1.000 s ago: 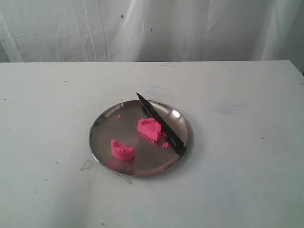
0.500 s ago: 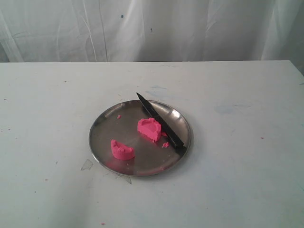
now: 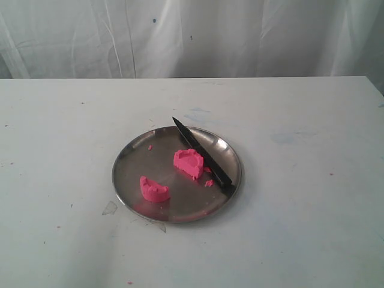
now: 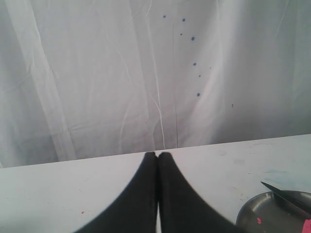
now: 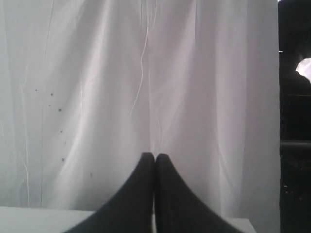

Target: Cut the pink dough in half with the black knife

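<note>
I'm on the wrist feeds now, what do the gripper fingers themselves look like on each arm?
Both look alike. The left gripper has two plain matte black fingers, broad at the base and tapering in a smooth curve to narrow rounded tips. The right gripper has fingers of the same shape and colour. No markings, cables or pads show. The arms themselves are out of view.

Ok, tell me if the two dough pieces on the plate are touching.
Apart. The exterior view shows bare plate between the left piece and the piece beside the knife.
</note>
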### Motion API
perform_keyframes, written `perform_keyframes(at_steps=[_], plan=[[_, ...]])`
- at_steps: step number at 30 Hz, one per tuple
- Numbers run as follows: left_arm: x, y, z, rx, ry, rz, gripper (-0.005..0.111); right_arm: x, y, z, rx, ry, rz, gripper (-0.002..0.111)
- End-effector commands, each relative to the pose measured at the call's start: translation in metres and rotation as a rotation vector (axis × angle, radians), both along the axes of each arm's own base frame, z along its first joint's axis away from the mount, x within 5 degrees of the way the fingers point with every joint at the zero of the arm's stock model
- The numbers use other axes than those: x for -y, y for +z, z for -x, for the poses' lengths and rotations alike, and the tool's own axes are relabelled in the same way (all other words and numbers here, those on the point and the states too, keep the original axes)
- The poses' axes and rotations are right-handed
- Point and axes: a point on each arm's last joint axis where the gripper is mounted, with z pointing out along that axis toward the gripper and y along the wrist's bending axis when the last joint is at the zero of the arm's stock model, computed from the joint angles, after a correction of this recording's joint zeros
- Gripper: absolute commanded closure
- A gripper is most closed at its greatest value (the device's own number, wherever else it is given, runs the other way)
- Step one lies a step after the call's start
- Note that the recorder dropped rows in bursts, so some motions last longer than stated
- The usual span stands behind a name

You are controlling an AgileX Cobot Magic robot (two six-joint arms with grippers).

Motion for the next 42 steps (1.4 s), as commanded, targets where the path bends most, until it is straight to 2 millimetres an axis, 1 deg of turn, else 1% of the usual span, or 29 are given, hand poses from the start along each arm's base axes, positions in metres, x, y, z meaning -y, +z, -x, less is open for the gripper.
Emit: perform_keyframes(at_steps=[1, 4, 6, 8, 10, 11, 12, 14, 20, 31, 39, 40, 41, 42], plan=[[0.001, -0.001, 0.001, 0.005, -0.007, 0.016, 0.107, 0.0, -0.042, -0.011, -0.125, -0.049, 0.063, 0.108], [0.0, 0.0, 0.002, 0.01, 0.0, 0.016, 0.107, 0.0, -0.068, -0.019, -0.21, -0.054, 0.065, 0.108], [0.001, 0.0, 0.002, 0.009, -0.004, 0.015, 0.107, 0.0, -0.081, -0.022, -0.248, -0.056, 0.08, 0.108], [0.001, 0.0, 0.002, 0.009, -0.006, 0.015, 0.107, 0.0, -0.093, -0.024, -0.284, -0.049, 0.063, 0.108], [0.001, 0.0, 0.002, 0.009, -0.006, 0.015, 0.107, -0.001, -0.108, -0.027, -0.331, -0.041, 0.045, 0.108], [0.001, 0.0, 0.002, 0.009, -0.006, 0.015, 0.107, -0.001, -0.113, -0.027, -0.345, -0.04, 0.043, 0.108], [0.001, 0.0, 0.002, 0.009, -0.006, 0.015, 0.107, -0.001, -0.113, -0.027, -0.343, -0.04, 0.043, 0.108], [0.001, 0.0, 0.002, 0.009, -0.006, 0.015, 0.107, -0.001, -0.123, -0.027, -0.449, -0.035, 0.057, 0.108], [0.001, 0.0, 0.002, 0.009, -0.006, 0.013, 0.107, -0.001, -0.129, -0.025, -0.509, -0.043, 0.152, 0.108], [0.001, 0.0, 0.002, 0.009, -0.006, 0.013, 0.107, -0.001, -0.129, -0.025, -0.51, -0.039, 0.136, 0.108], [0.005, -0.001, 0.001, 0.003, -0.058, 0.006, 0.107, -0.001, -0.129, -0.025, -0.51, -0.039, 0.136, 0.108], [0.002, -0.011, 0.001, -0.03, -0.022, -0.127, 0.107, -0.001, -0.129, -0.025, -0.51, -0.039, 0.136, 0.108], [0.001, -0.017, 0.001, -0.056, -0.006, -0.199, 0.107, -0.001, -0.129, -0.025, -0.51, -0.039, 0.136, 0.108], [-0.003, -0.035, 0.0, -0.127, 0.024, -0.126, 0.107, -0.001, -0.129, -0.025, -0.51, -0.039, 0.136, 0.108]])
